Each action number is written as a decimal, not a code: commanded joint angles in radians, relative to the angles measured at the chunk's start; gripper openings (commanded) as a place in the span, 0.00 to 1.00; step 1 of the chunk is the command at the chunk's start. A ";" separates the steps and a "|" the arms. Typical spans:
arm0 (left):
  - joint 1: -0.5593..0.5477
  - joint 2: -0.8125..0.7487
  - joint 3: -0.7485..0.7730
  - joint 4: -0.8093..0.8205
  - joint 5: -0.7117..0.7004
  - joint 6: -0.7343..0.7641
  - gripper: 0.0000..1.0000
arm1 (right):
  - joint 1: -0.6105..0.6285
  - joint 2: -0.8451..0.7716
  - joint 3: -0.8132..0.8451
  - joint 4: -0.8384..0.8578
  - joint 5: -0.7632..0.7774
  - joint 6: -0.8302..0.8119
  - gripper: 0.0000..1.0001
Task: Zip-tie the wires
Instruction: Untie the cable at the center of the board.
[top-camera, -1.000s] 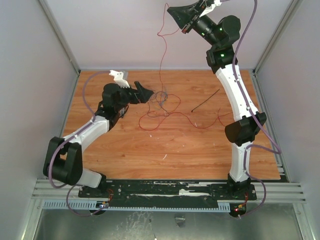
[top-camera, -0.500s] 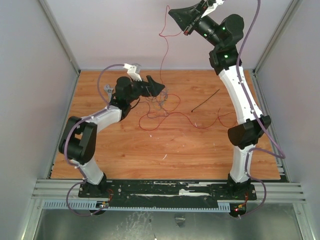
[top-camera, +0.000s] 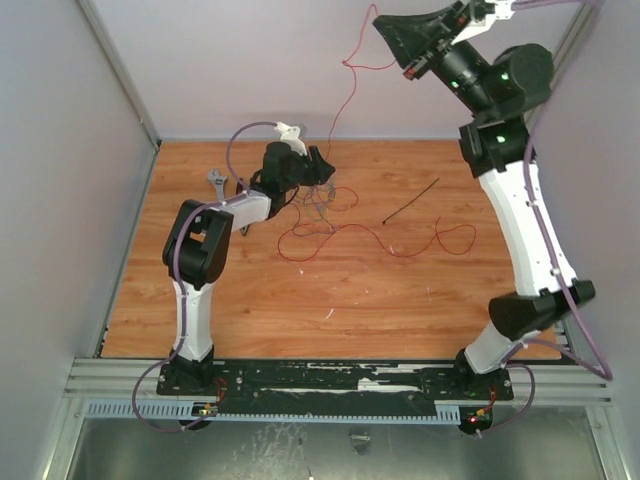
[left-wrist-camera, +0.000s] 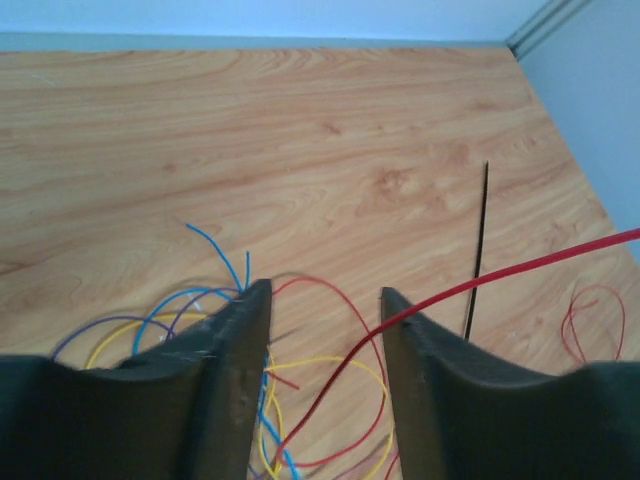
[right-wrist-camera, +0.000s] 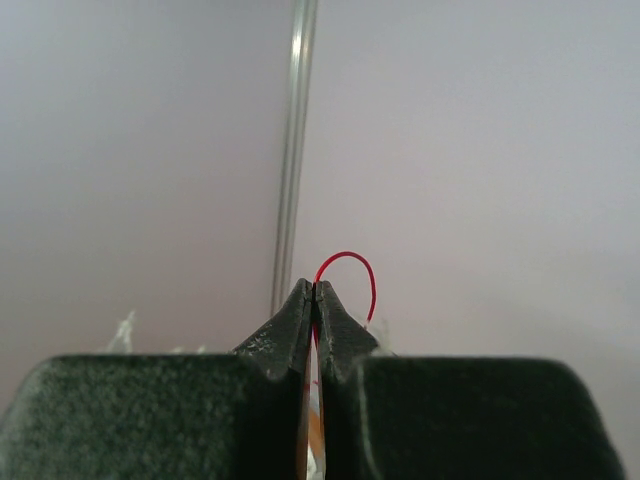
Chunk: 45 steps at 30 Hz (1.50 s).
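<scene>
The wires (top-camera: 322, 205) lie in a loose tangle on the wooden table, red with blue, yellow and purple strands. My left gripper (top-camera: 318, 166) hangs over the tangle, open. In the left wrist view its fingertips (left-wrist-camera: 325, 295) stand apart, and a slack red wire (left-wrist-camera: 540, 262) runs between them without being pinched. That red wire (top-camera: 340, 100) climbs to my right gripper (top-camera: 393, 52), held high by the back wall and shut on it. Its end curls above the closed tips (right-wrist-camera: 358, 258). The zip tie (top-camera: 412, 200) lies flat to the right of the tangle, also seen from the left wrist (left-wrist-camera: 477, 250).
A small grey metal tool (top-camera: 217, 181) lies left of the left gripper. A red loop (top-camera: 455, 238) trails to the right on the table. White enclosure walls close in the back and both sides.
My left arm has reached back and right over the tangle, and its jaws have narrowed. The right arm has swung to the right, carrying the red wire with it.
</scene>
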 joint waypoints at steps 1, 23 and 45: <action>0.000 0.034 0.089 -0.020 -0.040 0.030 0.47 | -0.048 -0.162 -0.131 -0.018 0.097 -0.030 0.00; 0.128 -0.138 0.396 -0.357 -0.201 0.239 0.28 | -0.351 -0.570 -0.592 -0.308 0.537 -0.225 0.00; 0.186 -0.559 0.064 -0.303 -0.604 0.417 0.25 | -0.661 -0.580 -0.849 -0.283 0.372 -0.118 0.00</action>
